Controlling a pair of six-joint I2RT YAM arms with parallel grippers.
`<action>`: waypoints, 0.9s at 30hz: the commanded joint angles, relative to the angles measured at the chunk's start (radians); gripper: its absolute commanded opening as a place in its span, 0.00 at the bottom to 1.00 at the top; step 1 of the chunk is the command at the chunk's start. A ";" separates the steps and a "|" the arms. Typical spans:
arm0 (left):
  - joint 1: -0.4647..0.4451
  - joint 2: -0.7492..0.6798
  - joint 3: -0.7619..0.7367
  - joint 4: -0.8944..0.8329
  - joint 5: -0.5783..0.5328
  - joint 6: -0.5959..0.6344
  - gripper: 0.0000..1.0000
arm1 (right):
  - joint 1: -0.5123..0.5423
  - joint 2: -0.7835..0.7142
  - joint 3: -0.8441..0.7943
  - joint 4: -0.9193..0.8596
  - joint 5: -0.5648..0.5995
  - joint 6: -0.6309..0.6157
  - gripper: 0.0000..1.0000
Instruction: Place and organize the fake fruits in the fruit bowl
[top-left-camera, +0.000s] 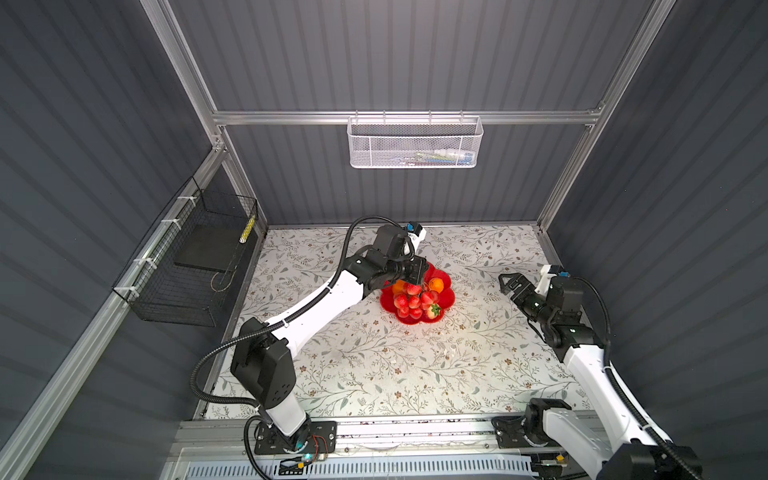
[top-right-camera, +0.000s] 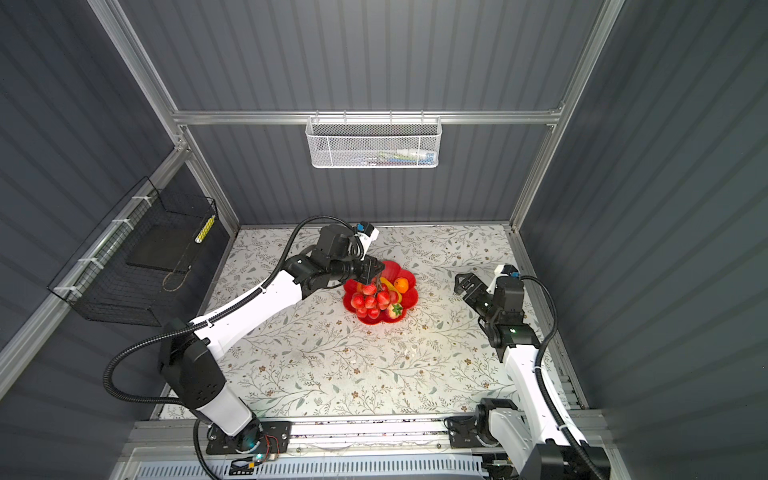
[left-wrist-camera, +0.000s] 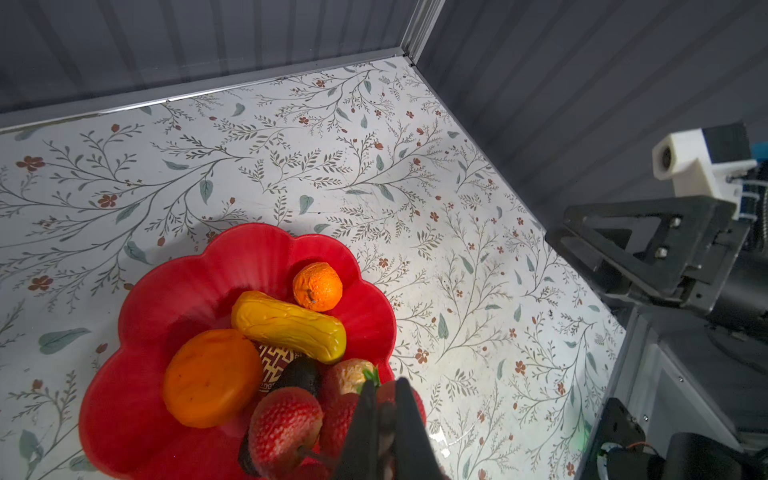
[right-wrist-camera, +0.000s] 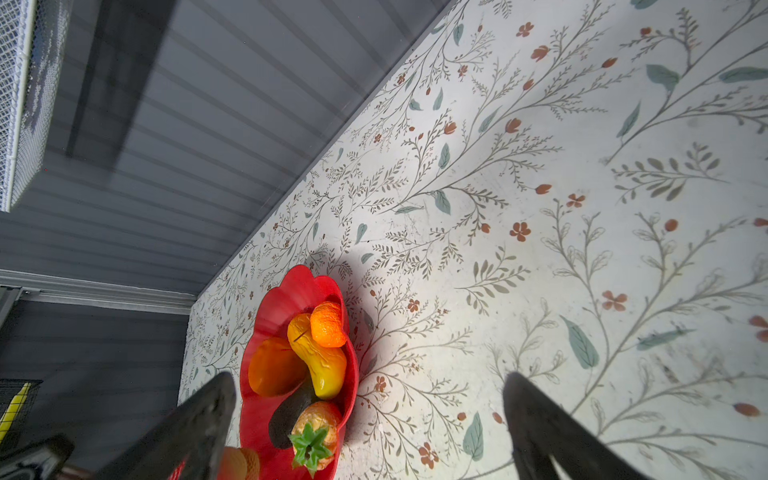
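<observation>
L gripper (top-left-camera: 420, 275) clamped on stem of berry bunch (top-left-camera: 409, 302). I see red, bumpy berries hanging stem-up over the scalloped red fruit bowl (top-left-camera: 448, 296), mid-desk, nearer far edge. Yellow curved fruit (left-wrist-camera: 289, 330) lies across bowl betw. small orange (left-wrist-camera: 318, 286) and big orange (left-wrist-camera: 212, 378). R gripper (top-left-camera: 503, 284) spread wide, empty, nr right edge. Floral-print desk (top-left-camera: 374, 365), grey ribbed walls.
</observation>
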 joint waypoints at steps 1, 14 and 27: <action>0.021 0.047 0.020 0.072 0.120 -0.029 0.00 | -0.008 0.012 -0.001 -0.005 -0.019 -0.018 0.99; 0.067 0.287 0.146 0.056 0.092 0.009 0.32 | -0.022 0.042 0.005 0.009 -0.026 -0.024 0.99; 0.071 0.191 0.096 0.205 -0.212 0.055 1.00 | -0.030 0.119 0.068 0.001 -0.014 -0.065 0.99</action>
